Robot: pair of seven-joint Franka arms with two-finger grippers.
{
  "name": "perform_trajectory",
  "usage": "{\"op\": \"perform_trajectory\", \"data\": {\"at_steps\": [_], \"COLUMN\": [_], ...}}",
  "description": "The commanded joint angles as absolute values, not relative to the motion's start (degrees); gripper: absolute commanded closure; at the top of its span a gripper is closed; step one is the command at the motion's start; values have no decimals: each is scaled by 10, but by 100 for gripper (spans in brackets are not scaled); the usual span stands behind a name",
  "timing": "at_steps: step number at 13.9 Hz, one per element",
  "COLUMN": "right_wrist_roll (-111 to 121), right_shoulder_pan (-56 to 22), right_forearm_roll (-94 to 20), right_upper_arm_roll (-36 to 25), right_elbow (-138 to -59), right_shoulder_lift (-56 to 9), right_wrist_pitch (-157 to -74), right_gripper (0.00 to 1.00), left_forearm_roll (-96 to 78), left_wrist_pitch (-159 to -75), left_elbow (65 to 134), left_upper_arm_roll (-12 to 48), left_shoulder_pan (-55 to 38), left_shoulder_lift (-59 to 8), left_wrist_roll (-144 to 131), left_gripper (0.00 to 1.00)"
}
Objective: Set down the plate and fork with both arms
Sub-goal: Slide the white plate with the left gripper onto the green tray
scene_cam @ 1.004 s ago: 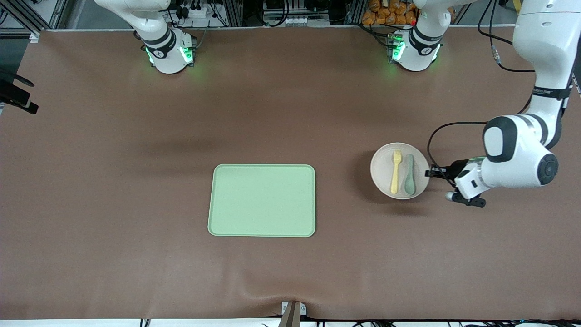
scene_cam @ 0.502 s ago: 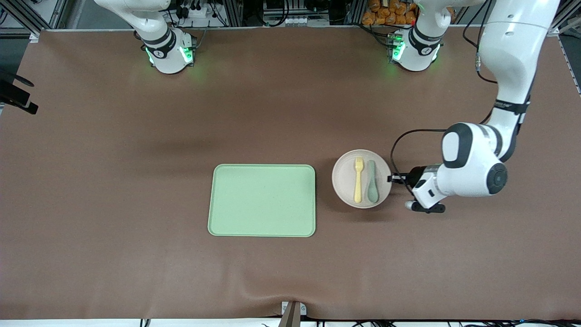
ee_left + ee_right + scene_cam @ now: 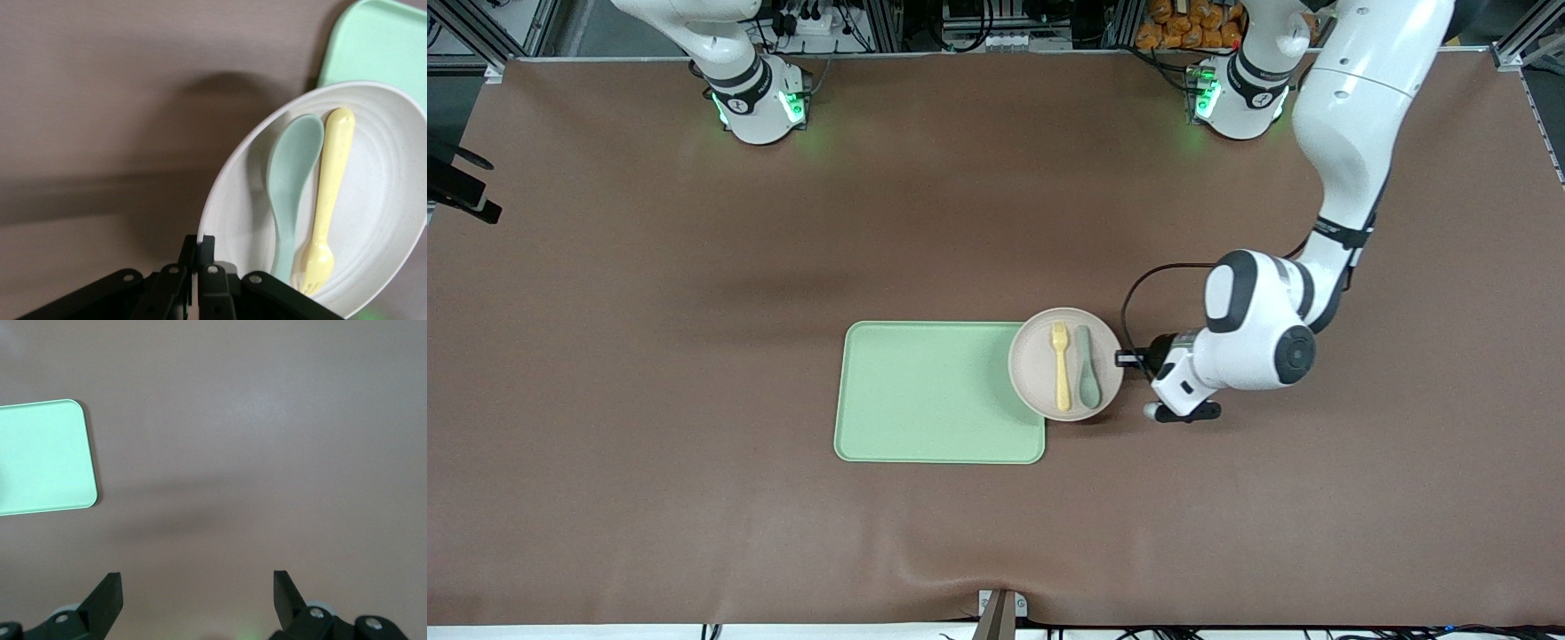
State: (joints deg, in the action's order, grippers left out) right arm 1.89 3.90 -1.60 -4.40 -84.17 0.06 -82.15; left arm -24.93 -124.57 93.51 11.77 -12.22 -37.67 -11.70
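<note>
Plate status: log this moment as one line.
left pincer: shut on plate rim | plate: overlapping tray edge | fork, spoon: on plate | right pincer: open, waiting

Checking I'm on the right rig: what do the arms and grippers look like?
Both arms are glossy white with dark grey joint caps and green-lit bases. The left arm has a black band, a looping black cable and a black left gripper. The right gripper shows black fingers.

A pale-yellow fork (image 3: 1061, 377) and grey-green spoon (image 3: 1088, 378) lie on the off-white plate (image 3: 1030, 369); the tray (image 3: 925, 391) is light green, the table (image 3: 694, 356) brown.
</note>
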Motion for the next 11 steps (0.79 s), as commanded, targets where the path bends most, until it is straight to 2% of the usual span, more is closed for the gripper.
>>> {"op": "perform_trajectory", "data": {"at_steps": [1, 4, 11], "right_wrist_roll": [15, 15, 17], "right_shoulder_pan": [48, 48, 55], "right_forearm_roll": [-24, -24, -22], "right_upper_arm_roll": [-39, -40, -40], "right_elbow": [-837, -837, -834], "right_shoulder_lift": [-1, -1, -18], "right_wrist_pitch": [-819, -819, -824], "right_gripper": [0, 0, 0], "left_forearm_roll": [-260, -259, -258], "left_wrist_pitch": [-1249, -1286, -1315], "left_elbow": [883, 839, 747], "left_upper_arm_roll": [113, 109, 86], "left_shoulder_pan": [-151, -199, -261], "left_shoulder_lift": [-406, -445, -517], "left_wrist_roll": [-170, -213, -253], "left_gripper": [100, 100, 100]}}
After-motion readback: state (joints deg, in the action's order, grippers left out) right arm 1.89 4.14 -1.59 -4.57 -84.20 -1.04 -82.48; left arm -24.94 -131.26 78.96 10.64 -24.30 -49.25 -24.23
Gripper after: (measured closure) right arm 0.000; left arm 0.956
